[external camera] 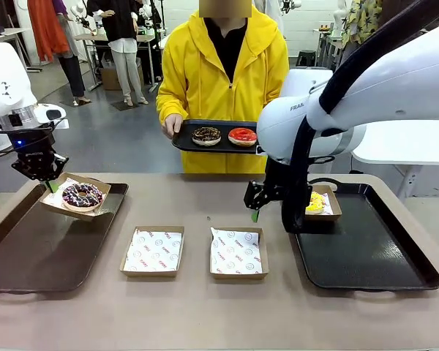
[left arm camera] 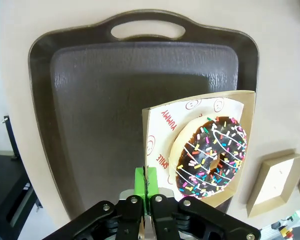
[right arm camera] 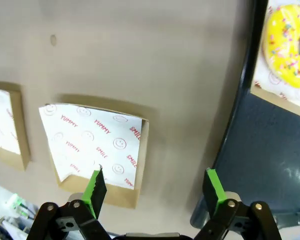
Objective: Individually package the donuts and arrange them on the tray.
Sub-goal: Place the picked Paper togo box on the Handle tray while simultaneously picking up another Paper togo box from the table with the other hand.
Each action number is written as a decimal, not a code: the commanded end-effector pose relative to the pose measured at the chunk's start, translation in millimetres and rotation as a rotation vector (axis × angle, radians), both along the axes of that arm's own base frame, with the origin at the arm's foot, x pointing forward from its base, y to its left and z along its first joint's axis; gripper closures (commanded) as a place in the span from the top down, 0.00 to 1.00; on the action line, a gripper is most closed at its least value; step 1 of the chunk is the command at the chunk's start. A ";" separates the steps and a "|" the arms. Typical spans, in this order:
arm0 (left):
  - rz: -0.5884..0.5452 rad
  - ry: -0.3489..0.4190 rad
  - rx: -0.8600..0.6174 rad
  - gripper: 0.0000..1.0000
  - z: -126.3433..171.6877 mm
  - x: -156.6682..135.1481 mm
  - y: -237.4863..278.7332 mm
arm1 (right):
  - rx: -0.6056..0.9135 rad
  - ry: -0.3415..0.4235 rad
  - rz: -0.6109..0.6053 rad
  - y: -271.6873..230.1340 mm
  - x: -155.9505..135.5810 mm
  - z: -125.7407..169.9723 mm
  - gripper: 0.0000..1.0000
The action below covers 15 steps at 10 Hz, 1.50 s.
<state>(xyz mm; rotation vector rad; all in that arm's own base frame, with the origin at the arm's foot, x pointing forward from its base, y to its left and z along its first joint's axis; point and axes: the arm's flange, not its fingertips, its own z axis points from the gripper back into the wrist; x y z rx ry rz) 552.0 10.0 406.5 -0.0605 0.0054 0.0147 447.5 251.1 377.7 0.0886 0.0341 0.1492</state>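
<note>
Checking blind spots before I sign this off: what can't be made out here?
Front view: yellow donut partly hidden behind the right arm.
Right wrist view: it is cut by the right edge.
Left wrist view: the held box has its near corner hidden under the left gripper.

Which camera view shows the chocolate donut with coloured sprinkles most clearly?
The left wrist view: the donut lies close and whole, seen from above, in the box that the left gripper pinches. The front view shows it smaller, at a low angle.
</note>
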 end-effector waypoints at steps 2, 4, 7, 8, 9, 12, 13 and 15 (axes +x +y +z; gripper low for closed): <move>0.000 0.000 0.000 0.01 0.0 0.0 0.0 | 0.012 -0.025 -0.008 15.6 -2.6 -1.2 1.00; 0.000 0.000 0.000 0.01 0.0 0.0 0.0 | -0.017 -0.009 -0.015 7.1 -2.2 -3.7 1.00; 0.000 0.000 0.000 0.01 0.0 0.0 0.0 | -0.017 -0.009 -0.015 7.1 -2.2 -3.7 1.00; 0.000 0.000 0.000 0.01 0.0 0.0 0.0 | -0.017 -0.009 -0.015 7.1 -2.2 -3.7 1.00; 0.002 0.002 0.000 0.01 -1.8 5.3 0.5 | -0.016 -0.013 -0.016 8.0 -1.8 -3.9 1.00; -0.017 -0.037 0.024 0.01 -8.3 6.6 -3.1 | -0.121 0.004 -0.096 28.6 -31.1 -22.1 1.00; -0.007 -0.048 0.029 0.01 -9.9 7.4 -4.4 | -0.132 0.007 -0.080 34.4 -41.2 -26.2 1.00; 0.012 -0.049 0.037 0.01 -16.9 13.8 -4.1 | -0.136 -0.002 -0.074 39.2 -52.6 -33.7 1.00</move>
